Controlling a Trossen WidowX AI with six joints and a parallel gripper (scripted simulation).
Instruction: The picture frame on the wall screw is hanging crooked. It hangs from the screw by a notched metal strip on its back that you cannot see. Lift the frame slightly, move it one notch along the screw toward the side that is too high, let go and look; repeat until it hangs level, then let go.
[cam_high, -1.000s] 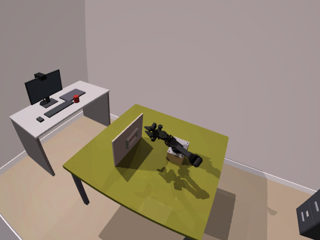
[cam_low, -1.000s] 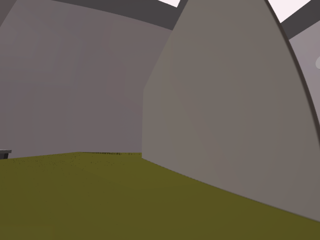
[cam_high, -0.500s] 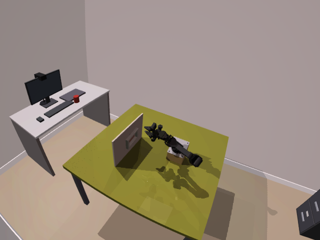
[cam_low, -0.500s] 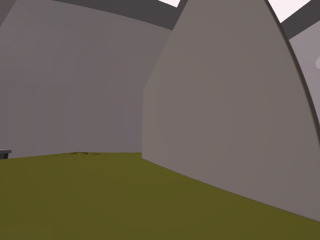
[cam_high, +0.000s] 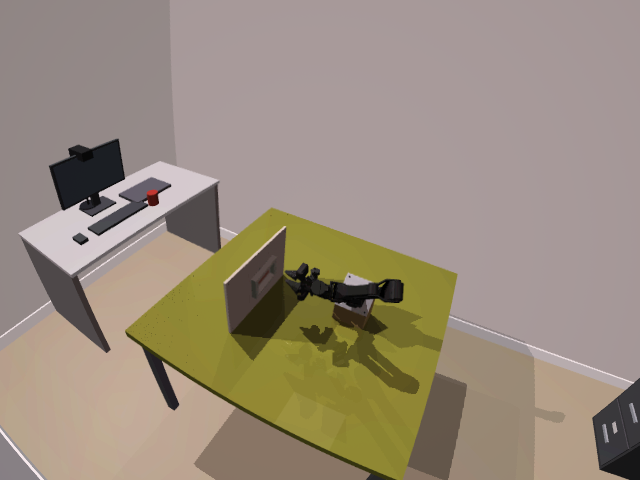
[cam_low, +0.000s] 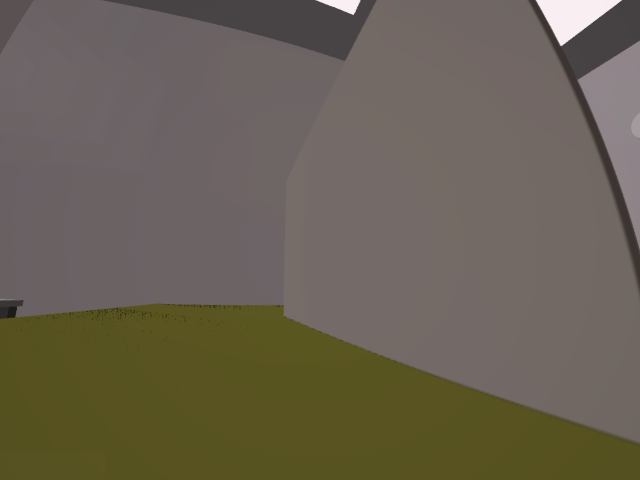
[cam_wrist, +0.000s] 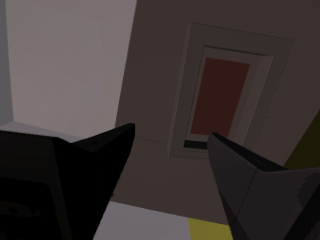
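Note:
The picture frame (cam_high: 254, 289) (cam_wrist: 184, 100) is a grey rectangle with a reddish-brown centre. It hangs on the gripper's side of the upright wall panel (cam_high: 240, 307) (cam_low: 444, 232) (cam_wrist: 145, 185). Whether it is level is hard to tell from these slanted views. The screw and the notched strip are hidden. My gripper (cam_high: 286, 277) (cam_wrist: 171, 133) is open, with nothing between its fingers. It points at the panel beside the frame, apart from it. In the wrist view the right fingertip overlaps the frame's lower edge. The exterior view shows only the panel's back.
The panel stands on the olive table (cam_high: 320, 439) (cam_low: 206, 413). The arm's base block (cam_high: 351, 316) stands behind the gripper. A white desk (cam_high: 74, 258) with a monitor (cam_high: 90, 173), a keyboard and a red cup (cam_high: 152, 197) is beyond the table. A dark cabinet (cam_high: 617, 434) is at the lower right.

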